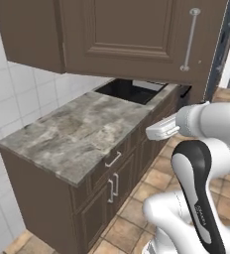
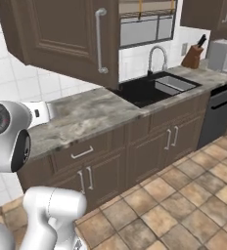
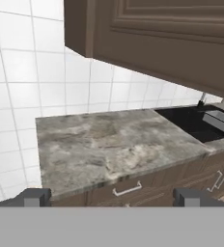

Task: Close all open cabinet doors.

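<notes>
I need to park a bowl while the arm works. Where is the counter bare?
The marble counter is bare from the tiled wall to the black sink. Beyond the sink, the knife block and appliance crowd it.

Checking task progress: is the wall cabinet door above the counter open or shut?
Open. The cabinet door swings out over the counter, its edge showing away from the cabinet face.

Open cabinet door (image 2: 66,36) projected over bare countertop (image 2: 86,114); passage left beneath its lower edge, above the stone
</notes>
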{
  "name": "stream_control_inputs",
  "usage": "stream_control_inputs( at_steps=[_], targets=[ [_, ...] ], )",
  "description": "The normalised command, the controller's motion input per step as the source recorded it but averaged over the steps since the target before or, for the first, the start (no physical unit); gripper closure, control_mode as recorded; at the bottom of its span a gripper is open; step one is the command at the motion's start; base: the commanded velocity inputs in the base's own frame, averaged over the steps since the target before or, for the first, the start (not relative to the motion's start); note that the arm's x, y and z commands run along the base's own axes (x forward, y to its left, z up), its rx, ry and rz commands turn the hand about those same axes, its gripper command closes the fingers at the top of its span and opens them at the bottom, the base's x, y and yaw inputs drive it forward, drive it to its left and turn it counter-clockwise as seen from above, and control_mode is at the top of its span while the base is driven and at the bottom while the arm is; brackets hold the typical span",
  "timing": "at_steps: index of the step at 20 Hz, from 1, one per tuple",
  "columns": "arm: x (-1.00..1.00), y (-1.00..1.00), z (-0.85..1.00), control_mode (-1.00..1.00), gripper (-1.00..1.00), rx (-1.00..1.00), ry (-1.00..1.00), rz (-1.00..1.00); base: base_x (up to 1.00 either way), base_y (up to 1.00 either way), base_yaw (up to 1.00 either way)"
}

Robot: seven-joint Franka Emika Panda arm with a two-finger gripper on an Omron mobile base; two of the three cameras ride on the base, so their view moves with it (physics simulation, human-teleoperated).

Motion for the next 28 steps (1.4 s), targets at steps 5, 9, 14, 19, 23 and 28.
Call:
stream_control_inputs(
  at_steps=[5,9,14,19,23,28],
  targets=[
    [0.0,0.0,0.0,1.0,-1.0,0.0,0.0,0.0,0.23,0.68,-0.25],
    [0.0,0.0,0.0,1.0,-1.0,0.0,0.0,0.0,0.24,0.5,-0.2],
    [0.0,0.0,0.0,1.0,-1.0,0.0,0.0,0.0,0.03,0.2,-0.12],
    [0.0,0.0,0.0,1.0,-1.0,0.0,0.0,0.0,0.05,0.13,-0.09],
    [0.0,0.0,0.0,1.0,-1.0,0.0,0.0,0.0,0.16,0.17,-0.09],
    [0.0,0.0,0.0,1.0,-1.0,0.0,0.0,0.0,0.21,0.2,-0.09]
  ],
)
